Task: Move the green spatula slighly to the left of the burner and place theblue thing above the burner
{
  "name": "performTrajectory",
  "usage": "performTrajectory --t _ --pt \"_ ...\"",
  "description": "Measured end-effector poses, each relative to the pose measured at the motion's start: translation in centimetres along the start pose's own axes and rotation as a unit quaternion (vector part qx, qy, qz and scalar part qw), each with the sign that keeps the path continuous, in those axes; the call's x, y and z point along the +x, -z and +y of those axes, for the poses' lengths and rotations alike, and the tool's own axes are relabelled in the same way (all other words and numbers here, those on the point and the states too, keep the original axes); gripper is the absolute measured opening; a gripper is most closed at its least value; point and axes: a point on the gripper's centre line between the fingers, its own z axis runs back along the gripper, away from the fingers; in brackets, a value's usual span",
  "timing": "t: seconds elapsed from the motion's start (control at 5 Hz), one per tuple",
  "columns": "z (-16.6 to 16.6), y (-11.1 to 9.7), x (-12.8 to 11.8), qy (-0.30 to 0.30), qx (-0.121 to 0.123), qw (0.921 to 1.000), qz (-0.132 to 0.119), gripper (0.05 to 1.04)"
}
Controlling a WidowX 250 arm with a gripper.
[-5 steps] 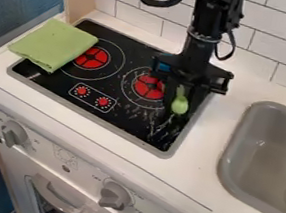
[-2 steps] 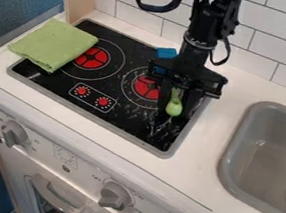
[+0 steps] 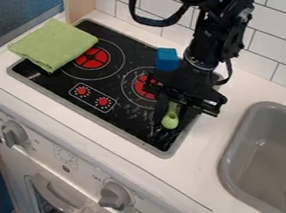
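Right, I've got the gripper (image 3: 173, 116) closed on the green spatula (image 3: 170, 121), right of the right burner (image 3: 146, 87); its leftward placement remains. The blue thing (image 3: 167, 59) sits just beyond that burner's far side, looking nearly done.

Black arm, looping black cable
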Motion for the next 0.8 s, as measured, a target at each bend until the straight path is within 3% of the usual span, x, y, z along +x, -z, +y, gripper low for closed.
performTrajectory --t 0.2,0.4,0.6,0.8 --pt "0.1 0.0 -0.1 -0.001 0.002 1.0000 0.000 0.795" --pt "0.5 -0.2 -0.1 0.004 0.004 1.0000 0.003 0.997" --pt "1.1 -1.6 0.2 0.006 0.005 0.9998 -0.016 1.001" --pt "1.9 -4.9 0.8 -0.003 -0.006 0.9982 -0.060 1.001"
